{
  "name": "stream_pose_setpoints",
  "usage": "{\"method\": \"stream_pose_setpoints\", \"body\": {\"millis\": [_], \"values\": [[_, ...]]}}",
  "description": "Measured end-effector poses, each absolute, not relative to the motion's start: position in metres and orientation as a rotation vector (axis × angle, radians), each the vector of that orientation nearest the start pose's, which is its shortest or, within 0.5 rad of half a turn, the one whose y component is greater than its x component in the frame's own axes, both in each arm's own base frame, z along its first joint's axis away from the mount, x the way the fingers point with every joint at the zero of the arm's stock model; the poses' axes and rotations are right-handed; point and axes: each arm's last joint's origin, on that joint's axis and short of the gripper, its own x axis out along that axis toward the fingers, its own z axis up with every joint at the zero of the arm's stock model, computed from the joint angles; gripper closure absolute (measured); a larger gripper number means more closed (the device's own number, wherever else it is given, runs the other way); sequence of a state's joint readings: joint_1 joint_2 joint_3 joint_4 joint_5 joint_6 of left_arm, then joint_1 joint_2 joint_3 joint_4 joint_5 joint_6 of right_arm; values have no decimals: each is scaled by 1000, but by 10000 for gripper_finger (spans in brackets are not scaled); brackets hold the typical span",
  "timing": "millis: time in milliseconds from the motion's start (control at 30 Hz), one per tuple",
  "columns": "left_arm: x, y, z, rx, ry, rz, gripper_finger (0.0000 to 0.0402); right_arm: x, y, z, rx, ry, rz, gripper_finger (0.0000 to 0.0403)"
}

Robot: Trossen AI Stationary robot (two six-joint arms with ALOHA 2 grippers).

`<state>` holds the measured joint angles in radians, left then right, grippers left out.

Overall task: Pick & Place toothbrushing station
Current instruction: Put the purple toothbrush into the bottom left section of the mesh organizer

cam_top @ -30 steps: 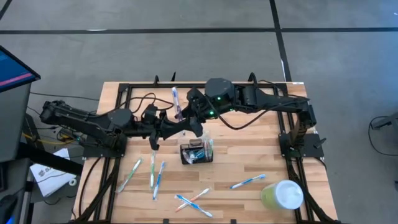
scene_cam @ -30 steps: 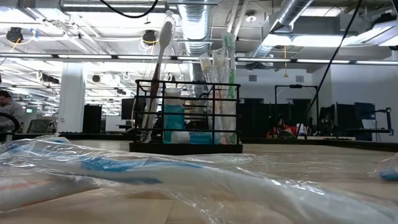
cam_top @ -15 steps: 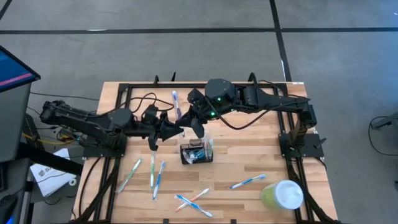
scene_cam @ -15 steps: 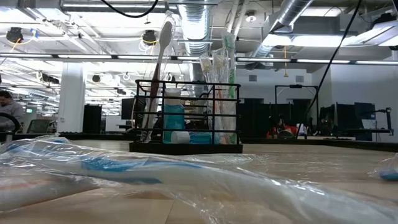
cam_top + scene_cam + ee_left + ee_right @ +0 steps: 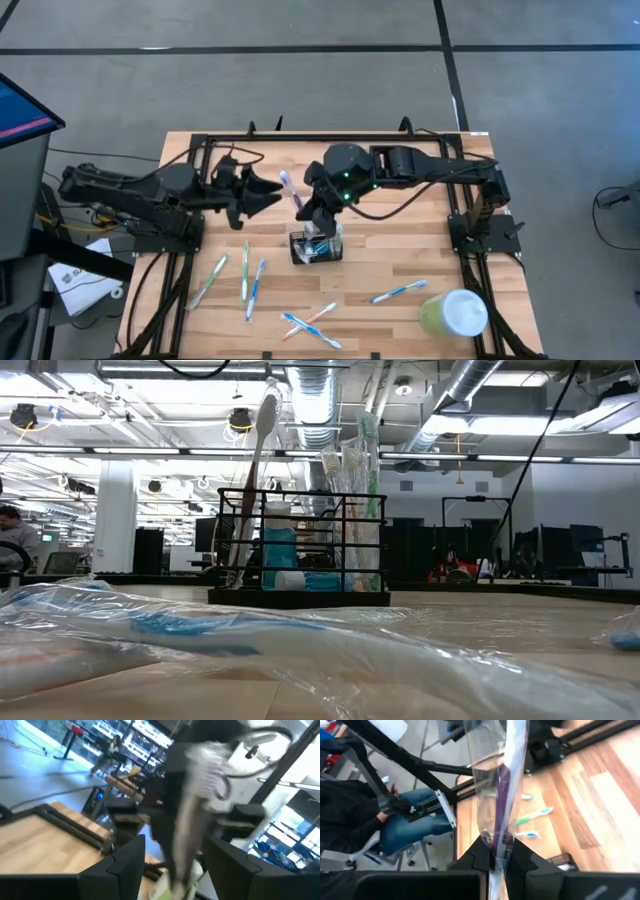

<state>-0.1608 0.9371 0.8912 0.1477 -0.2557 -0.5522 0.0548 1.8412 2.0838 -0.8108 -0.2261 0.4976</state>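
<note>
The toothbrushing station (image 5: 317, 245) is a black wire box holder standing on the wooden table with several brushes upright in it; the low view shows it too (image 5: 300, 550). Just above and left of it, my right gripper (image 5: 305, 205) is shut on a purple toothbrush in a clear wrapper (image 5: 289, 186). My left gripper (image 5: 267, 192) stands open a little to the left of that brush, its fingers pointing at it without touching (image 5: 177, 845). My right gripper (image 5: 495, 849) pinches the wrapped toothbrush's purple handle (image 5: 499, 832) between its two fingers, through the clear wrapper. The fingers slant downward from the table's right side. The brush runs on beyond the fingertips and is lifted clear of table and station.
Several loose wrapped toothbrushes lie on the near half of the table (image 5: 245, 272) (image 5: 310, 322) (image 5: 398, 292). A pale green cup with a white lid (image 5: 455, 313) stands at the near right corner. A seated person (image 5: 395, 820) shows beyond the table's edge.
The wrapped toothbrush has passed from my left gripper to my right. My left gripper has opened, let go and drawn back toward the table's left edge. My right gripper has shut on the brush and tipped downward toward the station.
</note>
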Motion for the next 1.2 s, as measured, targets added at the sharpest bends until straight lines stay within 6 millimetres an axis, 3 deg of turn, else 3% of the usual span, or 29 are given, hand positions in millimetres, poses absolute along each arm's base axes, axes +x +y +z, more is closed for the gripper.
{"method": "stream_pose_setpoints", "body": {"millis": [400, 1033, 1200], "values": [[253, -22, 381, -510, -51, -40, 208, 390, 32, 422, 551, 670, 122, 384], [250, -22, 389, -512, -94, -68, 214, 386, 28, 418, 560, 718, 98, 384], [260, -22, 383, -512, -89, -58, 223, 386, 28, 418, 560, 716, 99, 384]]}}
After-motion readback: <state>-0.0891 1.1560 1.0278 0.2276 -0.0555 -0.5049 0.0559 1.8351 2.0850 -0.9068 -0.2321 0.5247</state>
